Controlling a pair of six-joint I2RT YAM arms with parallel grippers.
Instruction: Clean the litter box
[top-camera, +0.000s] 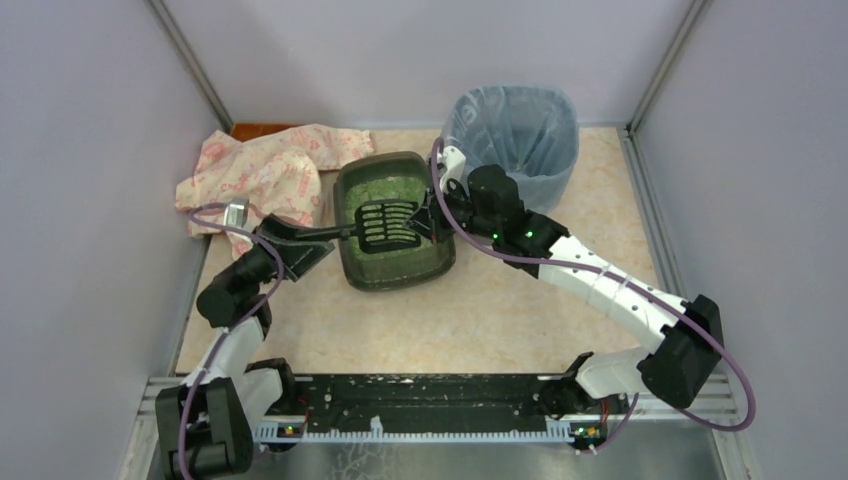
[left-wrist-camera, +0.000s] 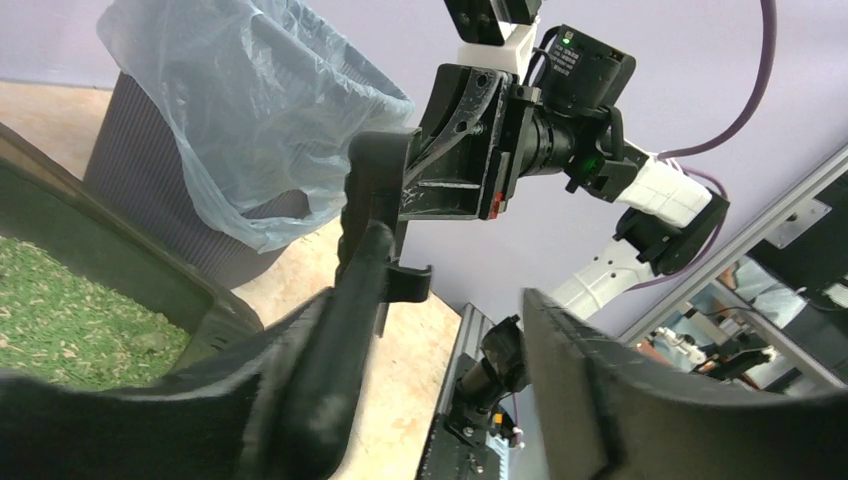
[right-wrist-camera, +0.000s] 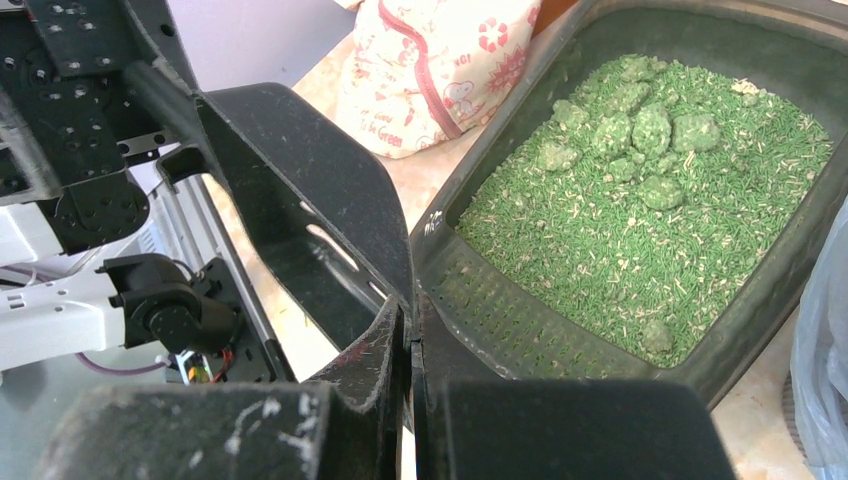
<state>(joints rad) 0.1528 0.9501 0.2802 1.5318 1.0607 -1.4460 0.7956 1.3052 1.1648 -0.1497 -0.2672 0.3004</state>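
The litter box (top-camera: 395, 278) sits mid-table with green litter and several clumps (right-wrist-camera: 640, 130) at its far end; its wall also shows in the left wrist view (left-wrist-camera: 120, 270). The black slotted scoop (top-camera: 385, 225) hovers over it, with its handle running left. My right gripper (top-camera: 428, 215) is shut on the thin edge of the scoop (right-wrist-camera: 310, 220), jaws pinched together (right-wrist-camera: 410, 330). My left gripper (top-camera: 300, 245) is open (left-wrist-camera: 440, 340). The scoop handle (left-wrist-camera: 365, 270) lies along one finger and the other finger stands well apart.
A round bin lined with a blue-grey bag (top-camera: 520, 130) stands behind and right of the box, and also shows in the left wrist view (left-wrist-camera: 230, 120). A patterned cloth (top-camera: 270, 170) lies at the back left. Purple walls close in the sides.
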